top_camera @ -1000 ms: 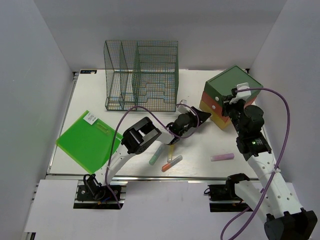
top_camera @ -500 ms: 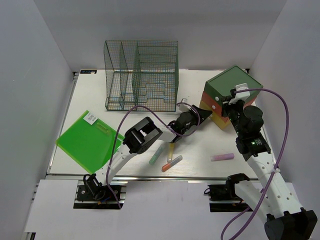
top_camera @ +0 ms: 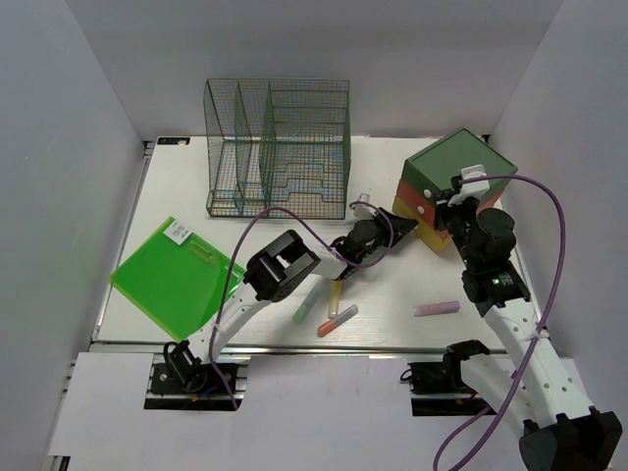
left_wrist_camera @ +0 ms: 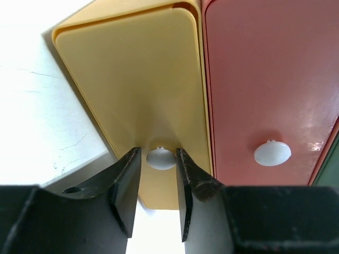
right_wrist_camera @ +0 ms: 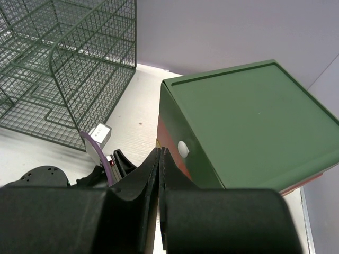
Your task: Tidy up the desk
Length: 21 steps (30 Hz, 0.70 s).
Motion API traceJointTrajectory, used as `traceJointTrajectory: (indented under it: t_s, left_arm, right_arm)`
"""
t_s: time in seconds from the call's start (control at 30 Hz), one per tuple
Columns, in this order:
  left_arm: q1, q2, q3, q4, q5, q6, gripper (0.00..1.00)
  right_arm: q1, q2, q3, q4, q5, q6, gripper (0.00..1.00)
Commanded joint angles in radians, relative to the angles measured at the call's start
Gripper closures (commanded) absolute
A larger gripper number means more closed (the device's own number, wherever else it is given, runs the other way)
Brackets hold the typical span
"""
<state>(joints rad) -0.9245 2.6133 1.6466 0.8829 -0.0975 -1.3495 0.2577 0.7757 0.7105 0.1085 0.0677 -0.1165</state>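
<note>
The desk (top_camera: 177, 186) is a white tabletop. A drawer box (top_camera: 453, 172) with a green top stands at its right back. My left gripper (top_camera: 392, 224) reaches to the box's lowest drawer. In the left wrist view the left gripper (left_wrist_camera: 158, 159) is open, with a finger on each side of the white knob (left_wrist_camera: 160, 159) of the yellow drawer (left_wrist_camera: 143, 79), very close to it. The red drawer (left_wrist_camera: 265, 79) sits above it with its own knob (left_wrist_camera: 272, 153). My right gripper (top_camera: 453, 196) is shut and empty by the box's front; it also shows in the right wrist view (right_wrist_camera: 159, 153).
A green wire rack (top_camera: 280, 147) stands at the back. A green folder (top_camera: 172, 275) lies at the left. A green marker (top_camera: 306, 303), a yellow one (top_camera: 336, 292) and an orange one (top_camera: 337, 320) lie under the left arm; a pink one (top_camera: 436, 308) lies at the right front.
My left gripper has edged toward the drawer box and its fingers have narrowed. The right arm has barely moved.
</note>
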Motion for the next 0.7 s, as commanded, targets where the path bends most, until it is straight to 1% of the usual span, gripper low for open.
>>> traceJointTrajectory:
  t_s: [0.0, 0.07, 0.23, 0.3, 0.43, 0.67]
  left_arm:
    - [0.001, 0.001, 0.024, -0.035, 0.030, -0.002, 0.58]
    - [0.001, 0.001, 0.021, -0.033, 0.033, -0.003, 0.59]
    - [0.001, -0.001, 0.009, -0.024, 0.039, -0.010, 0.68]
    - [0.001, -0.009, 0.001, -0.016, 0.041, -0.010, 0.70]
    - [0.001, -0.033, -0.045, 0.010, 0.030, -0.014, 0.76]
    - [0.001, -0.111, -0.169, 0.076, 0.031, -0.011, 0.78]
  right_arm:
    - [0.005, -0.015, -0.006, 0.056, -0.002, -0.015, 0.96]
    - [0.003, -0.016, -0.008, 0.056, -0.005, -0.015, 0.96]
    - [0.003, -0.015, -0.011, 0.060, -0.005, -0.018, 0.96]
    - [0.006, -0.016, -0.013, 0.060, -0.006, -0.020, 0.96]
    - [0.002, -0.016, -0.014, 0.060, -0.005, -0.020, 0.96]
    - [-0.001, -0.016, -0.020, 0.063, -0.006, -0.022, 0.96]
